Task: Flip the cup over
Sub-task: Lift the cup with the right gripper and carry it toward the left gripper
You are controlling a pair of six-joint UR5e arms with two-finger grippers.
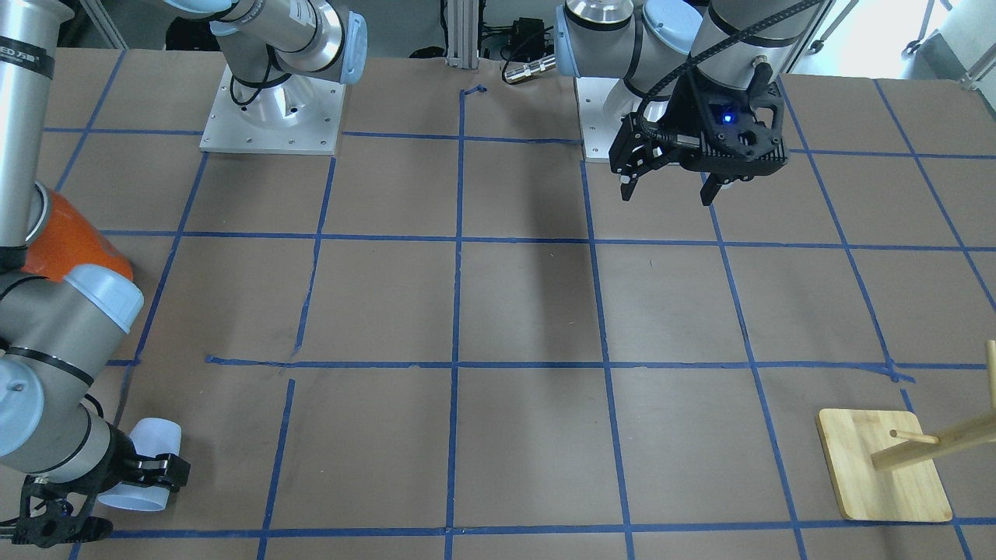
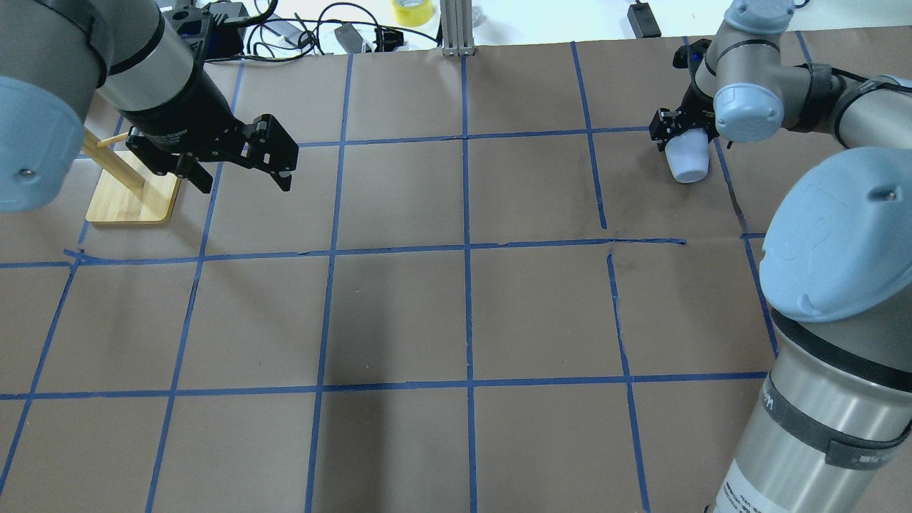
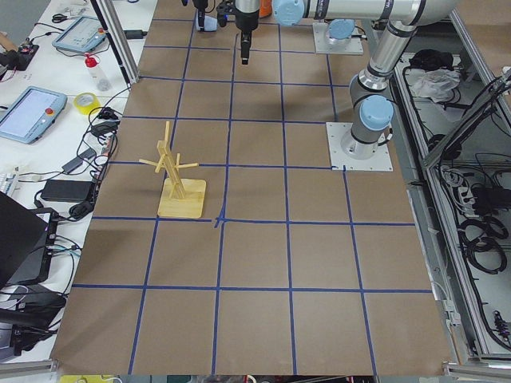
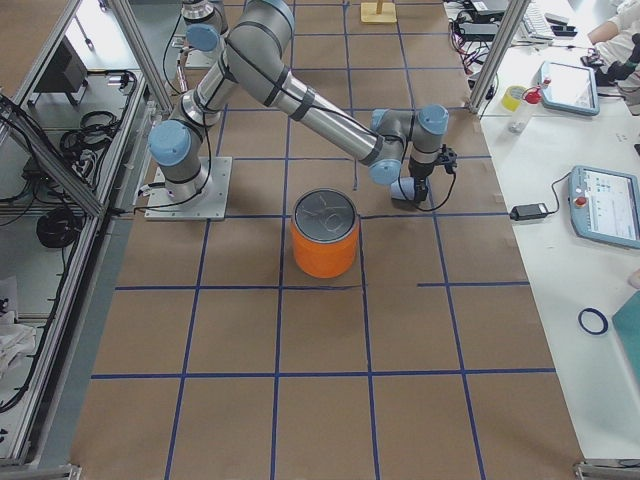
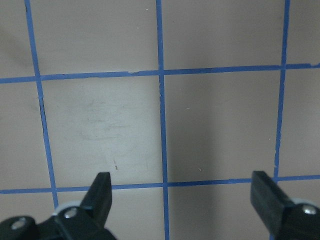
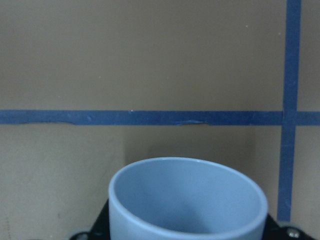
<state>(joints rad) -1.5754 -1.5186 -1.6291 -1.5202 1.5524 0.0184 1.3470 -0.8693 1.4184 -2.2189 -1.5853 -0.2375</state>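
R gripper [image 2: 682, 139] closing on cup [image 2: 688, 162], tilted, nr table's far right corner; I'd roll wrist slowly, grip firm. L gripper [image 2: 246, 185] fingers apart.

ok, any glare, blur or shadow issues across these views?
Front-facing view: top right corner blown out, soft shadow on the brown paper table. Overhead view: faint shadow band left of centre. Right wrist view: small pale blue-white plastic cup fills the bottom, slightly soft. Left wrist view: sharp, left gripper's black fingers cropped at the bottom edge.
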